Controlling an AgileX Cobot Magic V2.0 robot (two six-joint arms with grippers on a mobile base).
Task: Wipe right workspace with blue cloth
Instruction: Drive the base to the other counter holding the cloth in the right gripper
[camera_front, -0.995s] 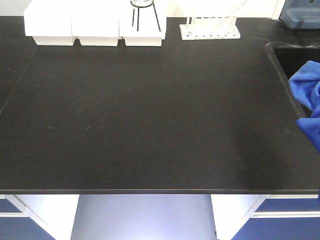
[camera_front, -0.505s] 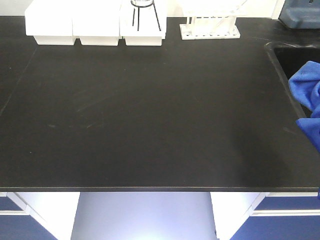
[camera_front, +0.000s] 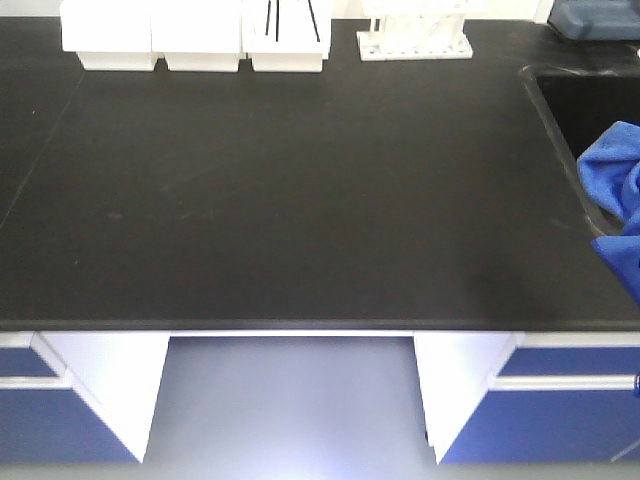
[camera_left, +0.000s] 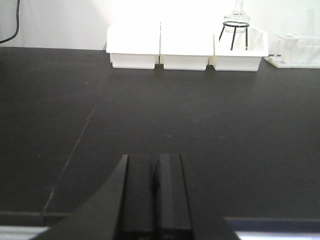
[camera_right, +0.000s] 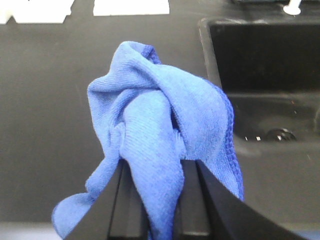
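**Beside the sink: cloth gripped, backing away from the counter**

Just left of the sink (camera_front: 535, 100), the right gripper (camera_right: 159, 172) has its jaws clamped on the blue cloth (camera_right: 160, 120), which bunches upward between them with a tail hanging below. From the front view the cloth overlaps the sink's near rim. I cannot tell whether it touches the countertop (camera_front: 300, 200) — I judge it is carried clear of it.

Well left of the sink, the left gripper (camera_left: 152, 167) is idle, jaws pressed together on nothing.

Step in hand, by my reading: cloth secured, backing away from the counter. The next move calls for backing farther away from the counter, with the cloth still held up.

Containers: the sink basin holds only its drain (camera_right: 277, 134). Far left of the sink stand three white bins (camera_left: 185, 47) — the one nearest the sink holds a glass flask (camera_left: 236, 17) on a wire stand; the others' contents are hidden.
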